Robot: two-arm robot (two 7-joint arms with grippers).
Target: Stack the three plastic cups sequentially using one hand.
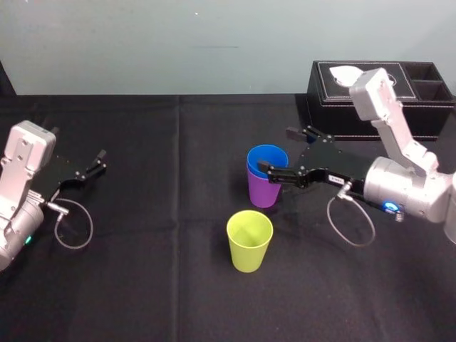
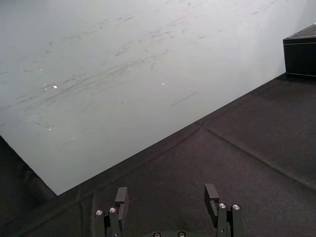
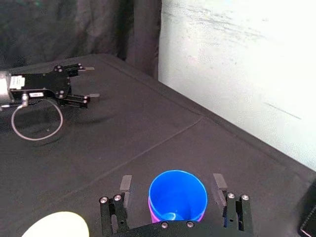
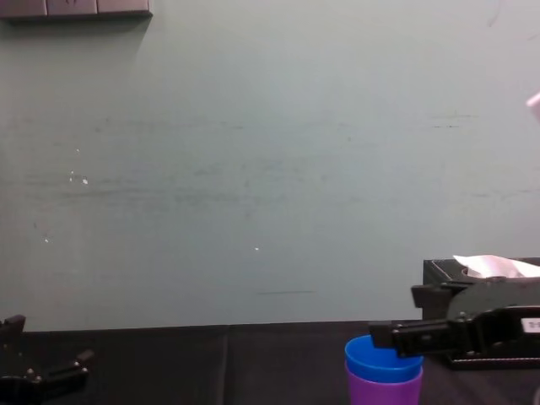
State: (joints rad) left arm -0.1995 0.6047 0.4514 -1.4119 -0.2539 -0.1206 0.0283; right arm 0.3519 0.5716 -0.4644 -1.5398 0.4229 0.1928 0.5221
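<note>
- One stacking done: your blue cup [image 1: 267, 155] sits nested in the purple cup [image 1: 263, 192], mid-worktop [image 1: 178, 292].
- Your right gripper [image 1: 278, 151] straddles the pair, jaws released.
- Remaining: the yellow-green cup [image 1: 249, 241], alone nearer the front edge.
- Left gripper [image 1: 98, 162] is parked by the left edge, jaws spread.

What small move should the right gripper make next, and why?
Probably draw the right gripper back off the stack. The blue cup already sits nested in the purple cup, and the open jaws flank it without touching. The yellow-green cup stands alone, unstacked. The left gripper sits parked, open.
</note>
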